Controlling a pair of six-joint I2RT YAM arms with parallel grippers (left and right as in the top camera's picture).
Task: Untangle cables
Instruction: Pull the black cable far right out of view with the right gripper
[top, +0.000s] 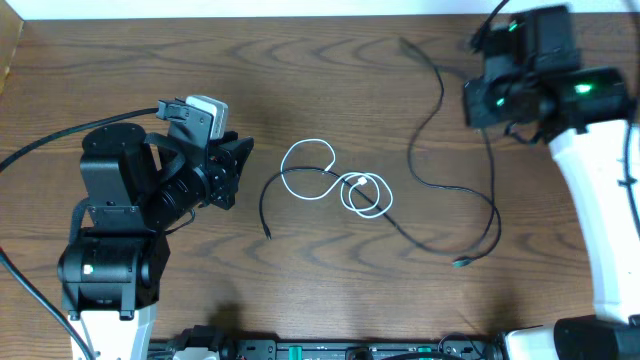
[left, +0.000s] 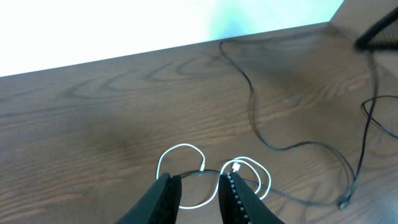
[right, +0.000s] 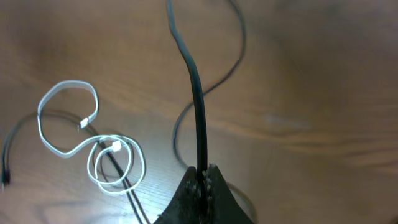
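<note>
- While we are clamping our right gripper (right: 203, 177) onto a long thin black cord (right: 198, 112), its jaws are meeting on the strand with no gap showing, so it is gripping that cord and nothing else.
- From that pinch the cord is trailing to the brown wood-grain table (top: 120, 60) on our right side. Black strands are curving and crossing there, and we are not managing to tell which one is ending in the small plug (top: 460, 262) near the front.
- Near the middle of the table a short white cord (right: 116, 147) is lying in one open loop and one small coil. A second thin black cord (top: 264, 205) is passing through that coil, so the real tangle is sitting there, well apart from our right gripper.
- Our left gripper (left: 199, 186) is hanging near the white loops with its jaws standing partly apart and nothing between them.
- We are judging the main risk to be a pull with nothing anchored. If the held strand is linked to the one in the coil, hauling it would be dragging the white cord along or cinching the coil tighter.
- We are also wary of the thin cord sliding out of the pinch under tension, and of loose ends being swept towards the far table edge.
</note>
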